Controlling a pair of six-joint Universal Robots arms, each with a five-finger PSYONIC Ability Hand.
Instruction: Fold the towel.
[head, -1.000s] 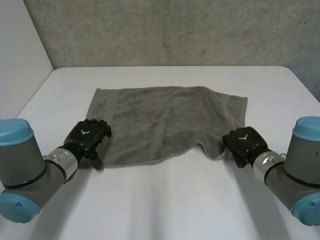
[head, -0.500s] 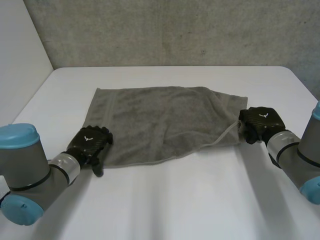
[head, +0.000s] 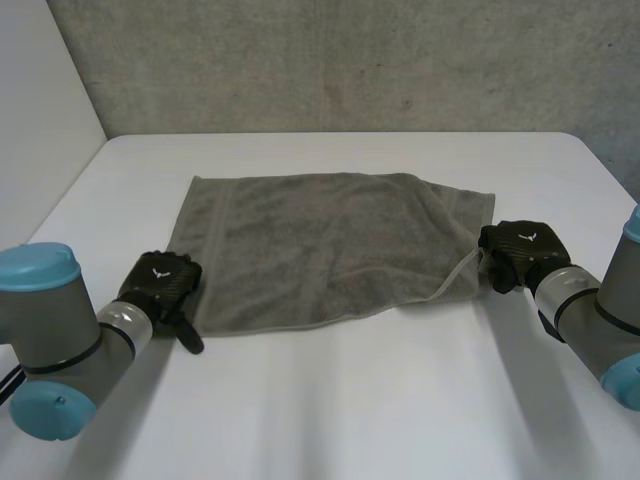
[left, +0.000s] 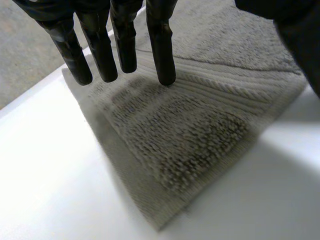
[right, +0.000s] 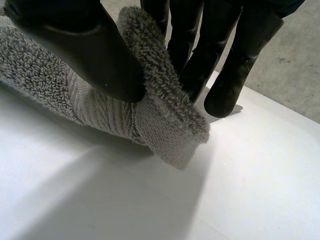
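Over the last second the right hand (head: 518, 256) has drawn the grey towel's (head: 320, 245) near right corner outward, clearing the bunching, and it pinches that corner between thumb and fingers. The left hand (head: 160, 288) has slipped back off the near left corner, fingers straight, holding nothing. The towel lies nearly flat mid-surface (head: 350, 410), its long axis running arm to arm, so it looks ready for folding.

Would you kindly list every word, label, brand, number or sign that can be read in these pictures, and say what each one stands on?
No words or numbers can be read anywhere.
Left hand: a small white emblem on its back, a mark without letters.
Right hand: the same white emblem on its back.
Towel: no tag or print to be seen.
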